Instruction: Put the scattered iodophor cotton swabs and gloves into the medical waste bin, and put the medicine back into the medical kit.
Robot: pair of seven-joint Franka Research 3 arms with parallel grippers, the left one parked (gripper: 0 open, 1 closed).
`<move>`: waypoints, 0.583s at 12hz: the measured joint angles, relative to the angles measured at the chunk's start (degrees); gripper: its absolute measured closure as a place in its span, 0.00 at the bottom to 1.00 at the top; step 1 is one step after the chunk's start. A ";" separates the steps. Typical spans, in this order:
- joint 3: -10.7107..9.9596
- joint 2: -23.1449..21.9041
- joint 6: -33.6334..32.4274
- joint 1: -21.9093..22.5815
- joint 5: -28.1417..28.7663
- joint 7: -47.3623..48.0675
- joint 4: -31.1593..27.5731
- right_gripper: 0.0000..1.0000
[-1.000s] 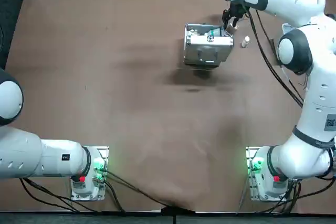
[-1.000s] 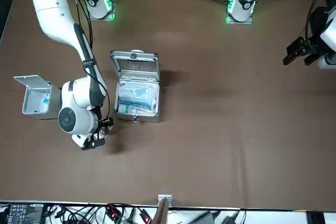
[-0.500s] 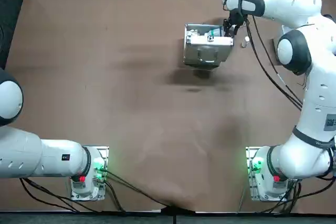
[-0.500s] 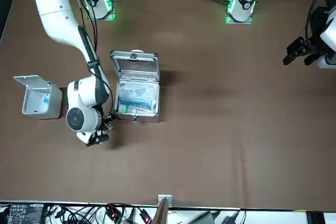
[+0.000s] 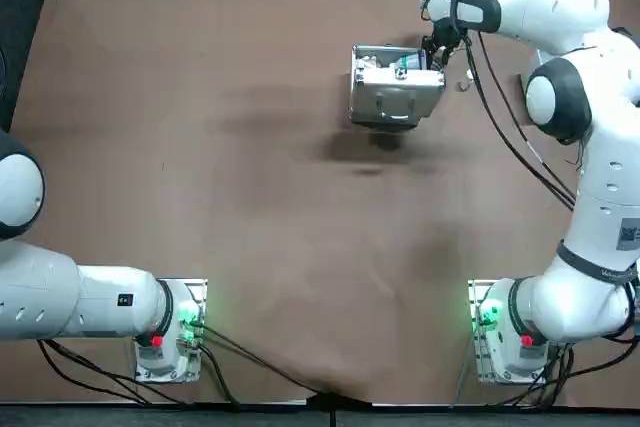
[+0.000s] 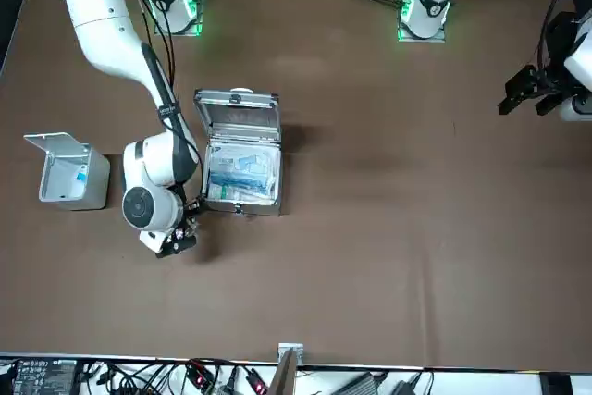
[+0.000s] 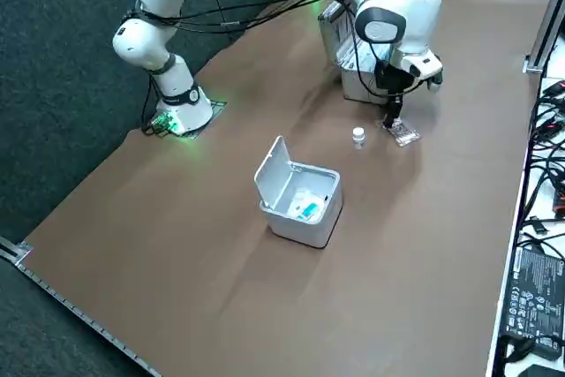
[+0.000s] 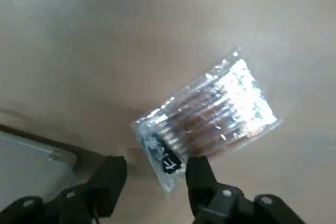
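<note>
While my end effector (image 8: 155,167) is hanging just beside the open medical kit (image 6: 239,119), its fingers are standing apart, framing the iodophor swab packet's (image 8: 210,114) end.

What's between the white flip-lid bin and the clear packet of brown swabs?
A small white medicine bottle, in the right side view; the open right gripper straddles the packet.
</note>
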 joint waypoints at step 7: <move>-0.13 0.61 0.69 0.40 -1.35 0.00 -0.04 0.42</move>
